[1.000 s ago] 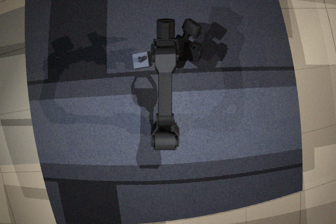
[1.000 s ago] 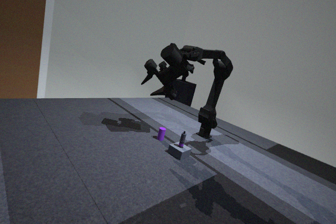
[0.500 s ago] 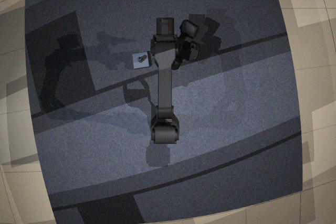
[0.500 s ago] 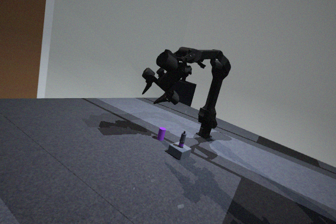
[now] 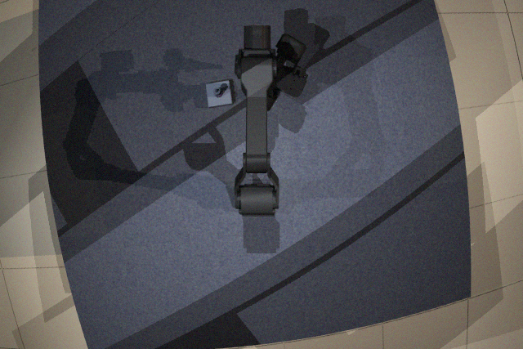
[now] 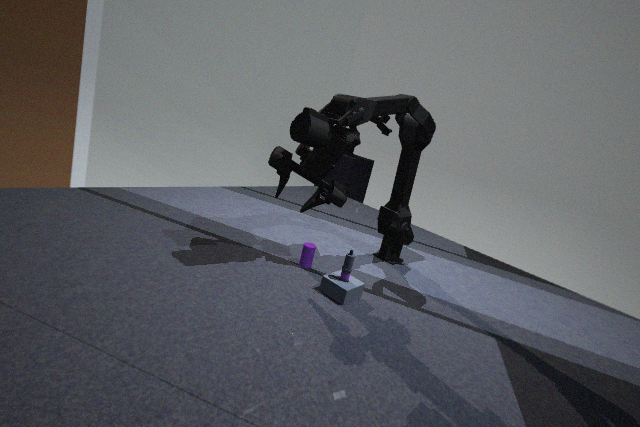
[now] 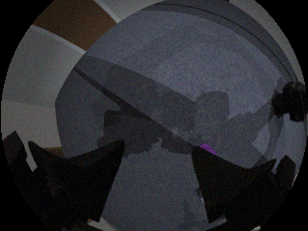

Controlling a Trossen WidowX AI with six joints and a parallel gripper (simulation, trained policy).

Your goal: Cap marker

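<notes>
The end effector (image 6: 289, 205) (image 7: 159, 146), fingers spread around nothing, hangs above the table (image 6: 155, 329) (image 5: 359, 252) (image 7: 159, 192) — the purple cap (image 6: 307, 255) (image 7: 208, 148) standing below at its five o'clock; right of that, the uncapped marker (image 6: 348, 263) (image 5: 220, 90) rises upright from its pale holder block (image 6: 341, 290) (image 5: 212, 100).
</notes>
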